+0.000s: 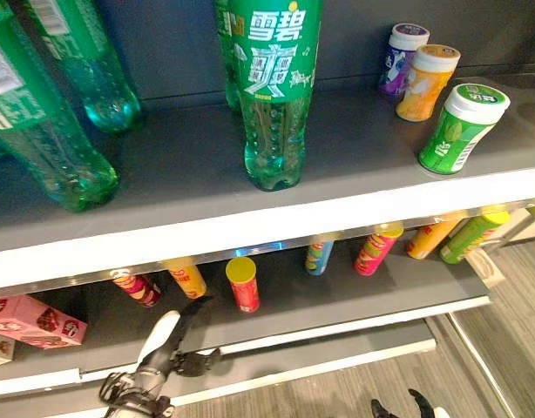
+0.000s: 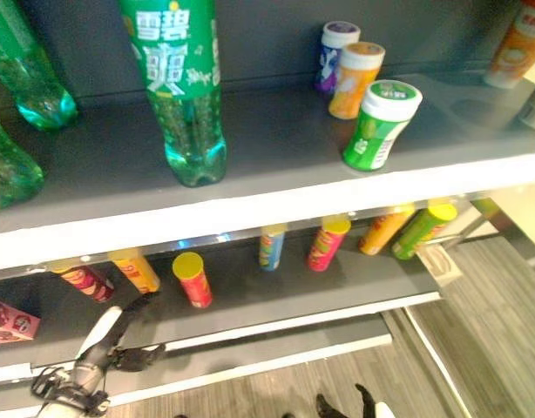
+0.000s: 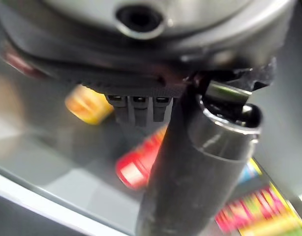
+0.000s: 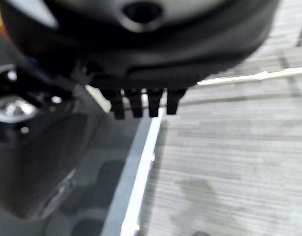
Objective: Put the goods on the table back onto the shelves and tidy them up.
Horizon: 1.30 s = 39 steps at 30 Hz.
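Green soda bottles stand closest to my eyes on the top shelf (image 1: 189, 165): the big labelled bottle (image 1: 272, 87) upright at the middle, two more bottles (image 1: 41, 131) leaning at my left. Farther right on that same shelf sit three small tubs: a green tub (image 1: 462, 128) near the front edge, an orange tub (image 1: 427, 82) behind it and a purple tub (image 1: 402, 58) beside the orange one at the back.

On the lower shelf (image 1: 337, 300) a row of crisp cans reaches from left to right, most tilted under the shelf edge; a red can with a yellow lid (image 1: 243, 283) stands a little forward of the others, and a pink box (image 1: 32, 320) lies at the far left end.

My left hand (image 1: 182, 344) is at the front of this lower shelf, below the leftmost cans. Its fingers are stretched out and spread, the thumb apart from them, and it has hold of nothing; I see no can touching it. In the left wrist view the red can (image 3: 138, 164) lies past my fingers (image 3: 136, 105).

My right hand (image 1: 398, 407) shows at the bottom edge over the striped floor (image 1: 503, 348); its fingers are spread nearly fully.
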Tool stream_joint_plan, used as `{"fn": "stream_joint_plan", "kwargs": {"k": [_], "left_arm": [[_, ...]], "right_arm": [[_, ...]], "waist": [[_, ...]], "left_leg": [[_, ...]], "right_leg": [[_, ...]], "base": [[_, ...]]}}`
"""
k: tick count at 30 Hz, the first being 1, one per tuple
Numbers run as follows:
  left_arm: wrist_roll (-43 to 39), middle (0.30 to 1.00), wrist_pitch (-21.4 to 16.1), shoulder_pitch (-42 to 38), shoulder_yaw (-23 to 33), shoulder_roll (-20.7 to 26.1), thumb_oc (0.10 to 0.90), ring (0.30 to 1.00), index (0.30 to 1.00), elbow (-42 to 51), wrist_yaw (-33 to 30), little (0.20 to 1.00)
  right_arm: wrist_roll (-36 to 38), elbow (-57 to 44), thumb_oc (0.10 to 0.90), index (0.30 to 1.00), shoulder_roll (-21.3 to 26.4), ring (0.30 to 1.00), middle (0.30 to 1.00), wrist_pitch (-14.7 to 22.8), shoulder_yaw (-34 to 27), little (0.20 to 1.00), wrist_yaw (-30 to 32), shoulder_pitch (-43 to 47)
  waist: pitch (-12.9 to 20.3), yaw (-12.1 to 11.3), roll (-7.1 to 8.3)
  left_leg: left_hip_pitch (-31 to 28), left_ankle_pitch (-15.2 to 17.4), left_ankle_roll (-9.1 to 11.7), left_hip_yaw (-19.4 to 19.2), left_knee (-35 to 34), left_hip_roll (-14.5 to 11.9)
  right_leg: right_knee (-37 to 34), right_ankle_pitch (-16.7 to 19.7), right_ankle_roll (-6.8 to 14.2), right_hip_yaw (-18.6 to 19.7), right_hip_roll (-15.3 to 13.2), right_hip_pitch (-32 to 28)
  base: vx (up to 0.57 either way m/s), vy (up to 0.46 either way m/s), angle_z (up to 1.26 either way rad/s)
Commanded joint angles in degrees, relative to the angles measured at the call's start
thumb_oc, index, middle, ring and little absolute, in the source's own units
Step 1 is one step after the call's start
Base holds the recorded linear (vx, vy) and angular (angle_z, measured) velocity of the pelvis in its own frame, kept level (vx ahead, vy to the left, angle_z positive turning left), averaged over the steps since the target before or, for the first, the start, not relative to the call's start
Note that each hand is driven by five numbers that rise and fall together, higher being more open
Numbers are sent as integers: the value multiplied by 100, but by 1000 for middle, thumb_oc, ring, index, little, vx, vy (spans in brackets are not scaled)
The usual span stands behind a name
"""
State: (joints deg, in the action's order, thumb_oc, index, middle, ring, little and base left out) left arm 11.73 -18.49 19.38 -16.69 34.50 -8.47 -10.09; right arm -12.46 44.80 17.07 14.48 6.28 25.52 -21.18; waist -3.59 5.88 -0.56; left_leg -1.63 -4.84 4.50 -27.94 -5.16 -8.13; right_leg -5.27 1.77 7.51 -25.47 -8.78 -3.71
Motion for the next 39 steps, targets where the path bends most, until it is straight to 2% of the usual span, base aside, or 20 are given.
{"fn": "stream_joint_plan", "kwargs": {"k": [1, 16, 19, 29, 35, 39], "left_arm": [[-10, 900, -292, -211, 684, 24, 800, 900, 900, 201, 39, 900], [-94, 900, -78, 238, 1149, -114, 800, 900, 900, 470, 500, 900], [-357, 900, 29, 336, 1174, 13, 800, 900, 900, 570, 924, 900], [-1638, 900, 442, 467, 952, 416, 800, 900, 900, 727, 2014, 900], [-2084, 900, 528, 332, 643, 620, 800, 900, 900, 797, 2293, 900], [-2147, 900, 548, 128, 416, 629, 800, 900, 900, 709, 2258, 900]], "right_arm": [[137, 132, 800, 900, 156, 900, 900, 56, -95, 900, 18, -65], [-159, 348, 800, 900, 59, 900, 900, -48, -52, 900, -80, -77], [-265, 232, 800, 900, 168, 900, 900, -96, -58, 900, -221, -56], [-466, 271, 800, 900, 340, 900, 900, -135, 68, 900, -666, -10], [-538, 283, 800, 900, 415, 900, 900, -113, 173, 900, -779, -40], [-564, 181, 800, 900, 472, 900, 900, -128, 229, 900, -794, -61]], "waist": [[180, 85, -53], [94, 93, -54], [122, 138, -93], [210, 358, -159], [232, 464, -148], [252, 527, -135]], "left_leg": [[-146, 26, 375, 273, 30, -375], [-277, 36, 394, 116, 42, -455], [-320, 43, 408, 63, 38, -487], [-421, 61, 431, -99, 34, -534], [-449, 59, 460, -195, 32, -568], [-474, 65, 465, -223, 34, -570]], "right_leg": [[102, -29, 134, 373, 141, -66], [77, -44, 95, 529, 240, -85], [74, -41, 93, 597, 260, -76], [71, 2, 104, 843, 334, 6], [69, 32, 112, 963, 366, 58], [71, 37, 111, 995, 376, 60]], "base": [[6, -13, -18], [0, -8, -8], [4, 3, -4], [15, 7, -16], [15, -2, -12], [18, -3, -14]]}}
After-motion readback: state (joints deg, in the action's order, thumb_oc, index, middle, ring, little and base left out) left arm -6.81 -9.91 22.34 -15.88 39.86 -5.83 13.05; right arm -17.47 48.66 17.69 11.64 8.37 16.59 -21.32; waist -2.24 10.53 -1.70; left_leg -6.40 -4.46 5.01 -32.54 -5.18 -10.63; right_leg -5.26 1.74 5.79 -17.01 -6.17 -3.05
